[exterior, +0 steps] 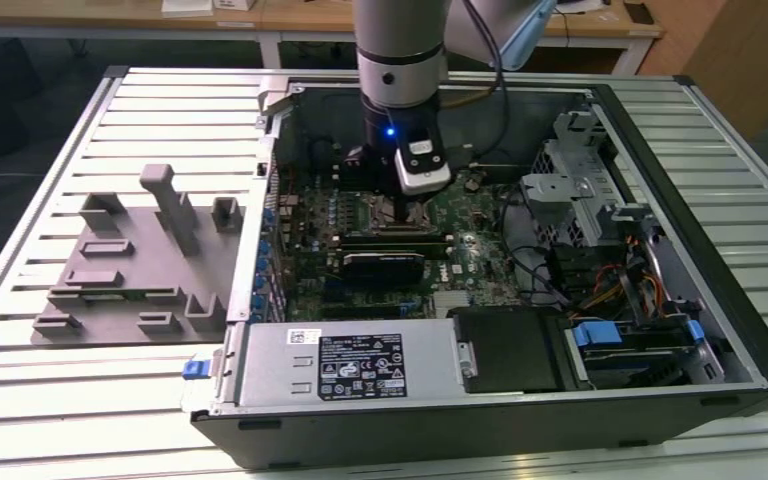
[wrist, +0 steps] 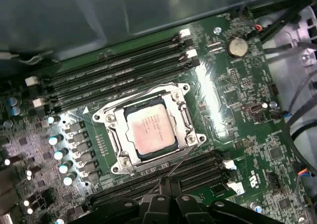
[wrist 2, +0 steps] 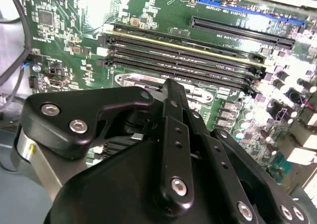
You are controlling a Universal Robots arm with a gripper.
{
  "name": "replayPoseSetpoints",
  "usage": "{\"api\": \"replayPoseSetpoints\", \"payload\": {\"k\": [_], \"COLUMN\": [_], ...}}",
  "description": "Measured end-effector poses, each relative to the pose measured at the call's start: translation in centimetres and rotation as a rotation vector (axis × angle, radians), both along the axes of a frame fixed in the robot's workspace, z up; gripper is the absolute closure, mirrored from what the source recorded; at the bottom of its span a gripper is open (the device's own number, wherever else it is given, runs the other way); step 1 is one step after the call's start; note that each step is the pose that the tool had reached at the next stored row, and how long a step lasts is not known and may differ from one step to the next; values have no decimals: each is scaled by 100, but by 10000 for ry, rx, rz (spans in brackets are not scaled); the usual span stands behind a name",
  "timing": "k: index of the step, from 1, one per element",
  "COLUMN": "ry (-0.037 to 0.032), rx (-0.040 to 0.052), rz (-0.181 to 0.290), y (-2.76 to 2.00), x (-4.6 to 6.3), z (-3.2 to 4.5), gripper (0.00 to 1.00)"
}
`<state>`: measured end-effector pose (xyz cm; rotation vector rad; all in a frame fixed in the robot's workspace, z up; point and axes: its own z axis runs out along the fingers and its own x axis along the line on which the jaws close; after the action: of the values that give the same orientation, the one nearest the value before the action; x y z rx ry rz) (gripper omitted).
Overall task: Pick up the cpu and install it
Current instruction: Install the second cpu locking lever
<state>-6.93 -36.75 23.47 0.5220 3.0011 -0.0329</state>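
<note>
- I have the grey, cylinder-bodied robot arm (exterior: pixel 394 60) reaching straight down into the open black computer case (exterior: pixel 518 400), which lies on its side on the slatted metal surface (exterior: pixel 37 400).
- The black tool (exterior: pixel 415 205) hangs over the middle of the green motherboard (exterior: pixel 484 235), just above the socket area in the exterior view.
- In the first wrist view, the cpu (wrist: pixel 148 130), a small flat square chip with a shiny silver top, sits inside the metal socket frame (wrist: pixel 185 92), level and squared to it. It looks already seated there.
- The tool's black linkage (wrist: pixel 168 206) shows in that same view, near the socket but apart from the cpu; nothing is between its fingers that I can see.
- In the second wrist view the tool's linkage arms (wrist 2: pixel 173 149) appear drawn in close together, so I read the tool as narrow and empty, though the fingertips themselves are hidden from me.
- Long black memory slots (wrist: pixel 119 60) run along one side of the socket, with more slots (wrist: pixel 198 172) on the opposite side.
- A round silver coin battery (wrist: pixel 237 46) sits on the board beyond the socket.
- In the exterior view, a grey moulded fixture tray with upright pegs (exterior: pixel 131 270) rests on the surface at the exterior view's left, beside the case.
- A big grey metal box with a white label (exterior: pixel 344 365) fills the near edge of the case.
</note>
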Motion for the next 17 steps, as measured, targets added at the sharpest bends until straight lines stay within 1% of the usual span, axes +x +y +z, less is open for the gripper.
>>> {"api": "replayPoseSetpoints", "payload": {"k": [6,13,17], "ry": [0,-1,-3], "rx": [1,33,91], "rz": [493,908,1102], "y": [-19,-48,-65], "x": [-38,-95,-123], "z": [-28,-51,-61], "gripper": [89,89,89]}}
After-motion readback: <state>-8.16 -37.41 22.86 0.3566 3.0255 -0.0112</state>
